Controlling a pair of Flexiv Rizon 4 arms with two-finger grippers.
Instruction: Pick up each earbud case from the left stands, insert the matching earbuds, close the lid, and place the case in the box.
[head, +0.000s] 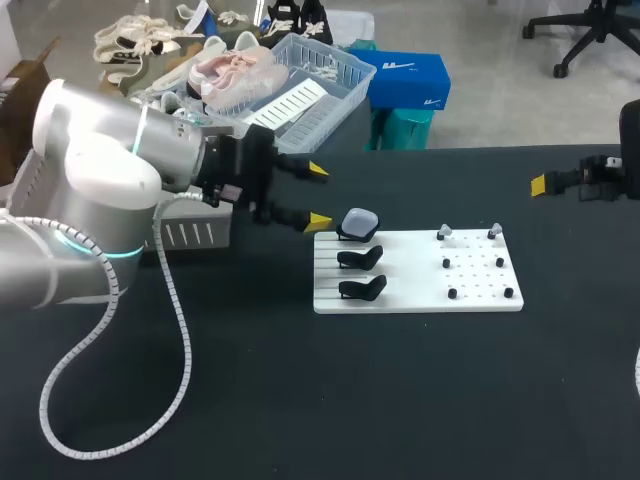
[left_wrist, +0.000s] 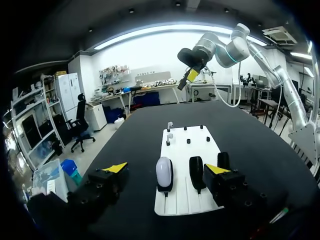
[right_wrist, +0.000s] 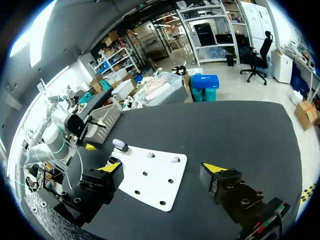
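While pick-up looks due, L gripper (head: 319, 195), jaws wide, hovers; earbud case (head: 358, 223) at its 4 o'clock needs straddling, pinching. R gripper (right_wrist: 162, 168) likewise spread.

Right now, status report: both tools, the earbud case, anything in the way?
Left tool open, beside the stands. Right tool open, far off. Case on the end stand. Nothing in the way.

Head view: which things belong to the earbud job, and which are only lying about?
Job: pale grey rounded earbud case; two small white earbuds on the white pegged board; grey perforated box.
Lying about: shoes and blue shoebox beyond the black table.
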